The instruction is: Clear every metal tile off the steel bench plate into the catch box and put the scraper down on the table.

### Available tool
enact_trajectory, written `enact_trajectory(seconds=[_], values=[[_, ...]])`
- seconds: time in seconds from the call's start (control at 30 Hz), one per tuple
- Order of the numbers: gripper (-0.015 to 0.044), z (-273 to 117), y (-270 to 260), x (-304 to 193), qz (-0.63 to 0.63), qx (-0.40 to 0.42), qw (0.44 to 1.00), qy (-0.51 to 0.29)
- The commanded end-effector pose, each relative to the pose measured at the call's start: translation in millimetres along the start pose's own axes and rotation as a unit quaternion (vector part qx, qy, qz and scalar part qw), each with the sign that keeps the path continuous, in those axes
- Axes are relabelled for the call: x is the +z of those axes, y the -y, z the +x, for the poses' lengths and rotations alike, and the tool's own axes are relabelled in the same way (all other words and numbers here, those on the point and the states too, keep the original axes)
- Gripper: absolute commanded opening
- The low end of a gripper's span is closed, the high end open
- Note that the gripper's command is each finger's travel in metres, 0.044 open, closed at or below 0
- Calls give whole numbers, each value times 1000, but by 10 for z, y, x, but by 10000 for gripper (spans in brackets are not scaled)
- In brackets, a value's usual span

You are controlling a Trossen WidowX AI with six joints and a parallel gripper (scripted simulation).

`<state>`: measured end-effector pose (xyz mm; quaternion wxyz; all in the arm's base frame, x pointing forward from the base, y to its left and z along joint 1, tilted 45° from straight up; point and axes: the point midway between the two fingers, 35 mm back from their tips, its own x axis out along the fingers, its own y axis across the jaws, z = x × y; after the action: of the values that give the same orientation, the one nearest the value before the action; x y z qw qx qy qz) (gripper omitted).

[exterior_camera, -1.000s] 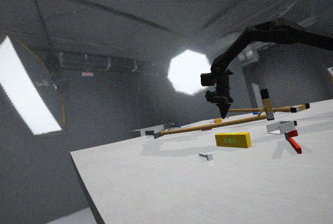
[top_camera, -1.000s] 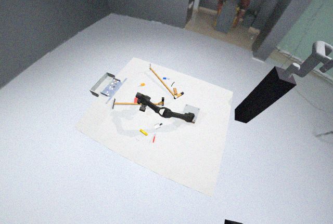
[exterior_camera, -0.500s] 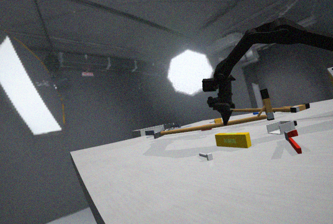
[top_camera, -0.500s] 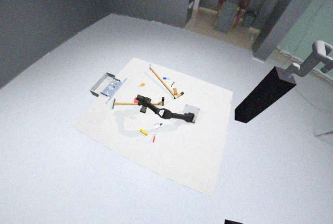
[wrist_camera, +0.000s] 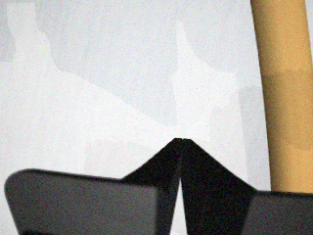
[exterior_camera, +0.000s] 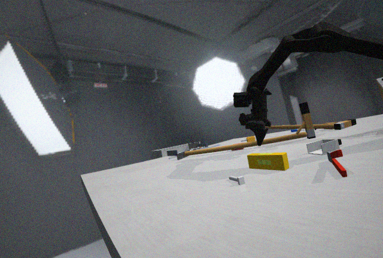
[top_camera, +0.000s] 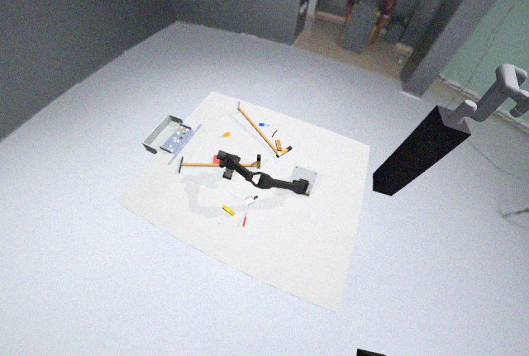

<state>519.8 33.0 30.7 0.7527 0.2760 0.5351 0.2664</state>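
Note:
The long scraper lies flat on the table, its wooden handle [top_camera: 198,164] [exterior_camera: 216,148] [wrist_camera: 286,98] running from a dark blade [top_camera: 181,161] near the bench plate to a black-capped upright end [top_camera: 258,159] [exterior_camera: 306,119]. My gripper [top_camera: 227,173] [exterior_camera: 259,142] [wrist_camera: 181,146] is shut and empty, its tips low over the table just beside the handle and not around it. The steel bench plate [top_camera: 170,144] carries several small white metal tiles [top_camera: 178,133]. The grey catch box [top_camera: 155,130] stands at its far end.
A second long wooden tool [top_camera: 258,130] lies at the back. A red block [top_camera: 216,159], yellow block [top_camera: 228,210] [exterior_camera: 267,160], red tool [top_camera: 244,220] [exterior_camera: 339,165], grey bracket [exterior_camera: 321,145] and small grey piece [exterior_camera: 237,179] are scattered about. A black pillar [top_camera: 421,154] stands off the mat to the right.

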Motion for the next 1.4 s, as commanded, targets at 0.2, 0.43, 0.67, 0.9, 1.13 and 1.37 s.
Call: enact_trajectory(seconds=[0.2, 0.43, 0.67, 0.9, 1.13, 1.37], values=[[0, 17, 111, 38, -4, -2, 1000, 1], [0, 22, 176, 62, -6, -3, 1000, 1], [0, 26, 242, 85, -8, -3, 1000, 2], [0, 30, 308, 106, -10, -3, 1000, 3], [0, 35, 374, 126, -12, -3, 1000, 4], [0, 39, 441, 144, -14, -3, 1000, 5]])
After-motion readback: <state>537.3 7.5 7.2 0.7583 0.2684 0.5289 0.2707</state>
